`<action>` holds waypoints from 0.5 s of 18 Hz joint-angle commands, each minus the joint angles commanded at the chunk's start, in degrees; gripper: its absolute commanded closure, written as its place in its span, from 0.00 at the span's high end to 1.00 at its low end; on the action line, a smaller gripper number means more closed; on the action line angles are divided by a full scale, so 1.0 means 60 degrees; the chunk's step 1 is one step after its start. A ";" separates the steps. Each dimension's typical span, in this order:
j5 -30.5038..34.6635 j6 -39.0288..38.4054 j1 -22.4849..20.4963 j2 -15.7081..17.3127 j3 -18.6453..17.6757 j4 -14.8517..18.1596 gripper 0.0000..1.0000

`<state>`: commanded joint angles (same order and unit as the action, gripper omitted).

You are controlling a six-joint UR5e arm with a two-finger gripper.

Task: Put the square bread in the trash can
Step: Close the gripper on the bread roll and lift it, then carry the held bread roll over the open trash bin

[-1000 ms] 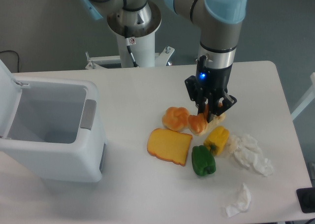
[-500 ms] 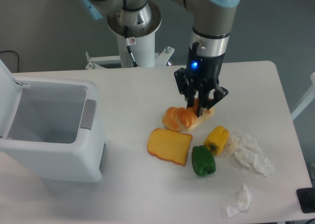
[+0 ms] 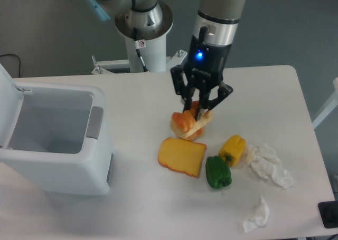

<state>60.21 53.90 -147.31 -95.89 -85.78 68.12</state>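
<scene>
We see the gripper [image 3: 197, 111] near frame centre, jaws clenched on the bread [image 3: 196, 125], which hangs tilted, pale base facing lower right. Compared with a second ago, gripper and bread have shifted left and up in the frame, away from the yellow pepper [image 3: 233, 149]. The bread now overlaps the bun [image 3: 180, 123]; we cannot tell whether they touch. The bin [image 3: 55, 145] sits at the left, lid open, unmoved. Toast [image 3: 181, 156], green pepper [image 3: 217, 172] and crumpled tissues [image 3: 269, 163] lie on the table [image 3: 142, 100] where they were.
</scene>
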 joint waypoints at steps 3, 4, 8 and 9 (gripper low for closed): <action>-0.0177 -0.1128 0.0264 0.0117 0.0000 -0.0015 0.33; -0.0177 -0.1553 0.0366 0.0118 0.0000 -0.0029 0.33; -0.0235 -0.2682 0.0908 0.0278 0.0015 -0.0044 0.33; -0.0337 -0.2902 0.1040 0.0337 0.0015 -0.0044 0.33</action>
<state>58.19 36.49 -141.07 -93.87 -85.69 67.85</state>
